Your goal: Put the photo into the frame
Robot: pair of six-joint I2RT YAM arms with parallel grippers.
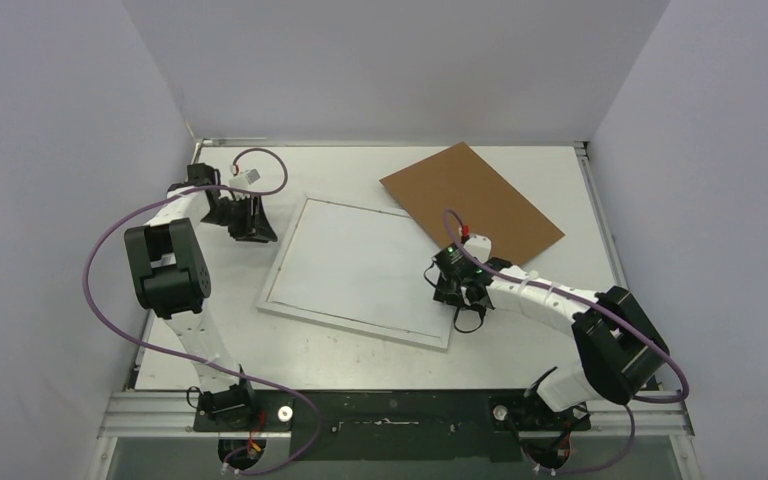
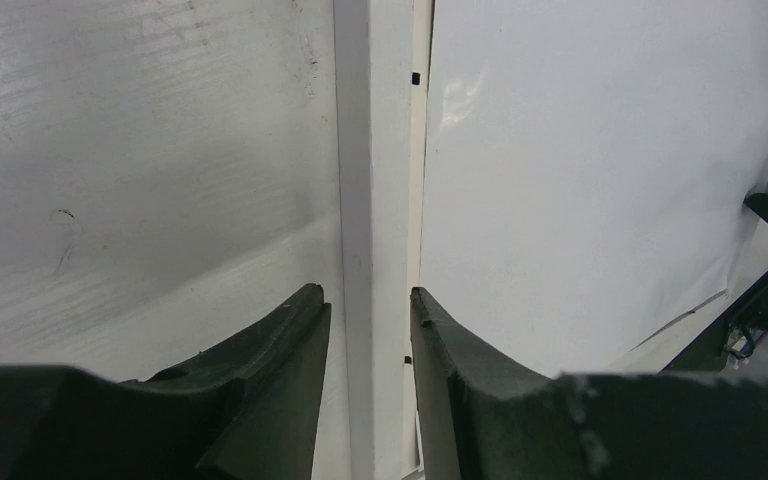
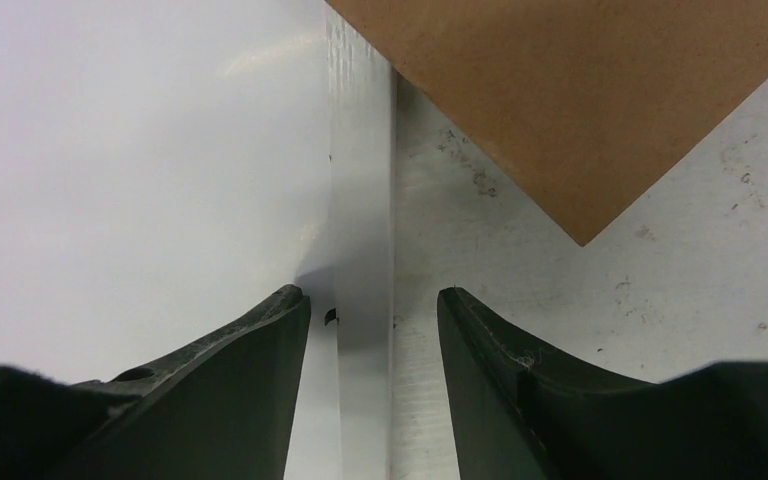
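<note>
Top: frame (image 1: 355,328) lies flat mid-worktop, brown board (image 1: 475,200) over its far right corner. Left tool (image 1: 265,232) and right tool (image 1: 444,292) sit at opposite rims, likely to steady it.
Left wrist: tool narrowly straddles the rim but does not pinch it.
Right wrist: tool gapes, clear of the rim.
Photo's print is unseen; the white sheet inside is ambiguous.

- Two robot arms are counted: a left arm (image 1: 170,265) on the left of the overhead view and a right arm (image 1: 560,305) on the right.
- Two grippers are counted, one per arm: the left gripper (image 2: 368,295) and the right gripper (image 3: 373,292).
- One frame (image 1: 350,321) is seen, at the centre.
- One white sheet (image 1: 360,260) is seen inside it.
- One brown cardboard board (image 1: 470,200) is seen, at the upper right.
- Two purple cables (image 1: 87,270) are counted, one along each arm.
- One table (image 1: 290,350) is seen.
</note>
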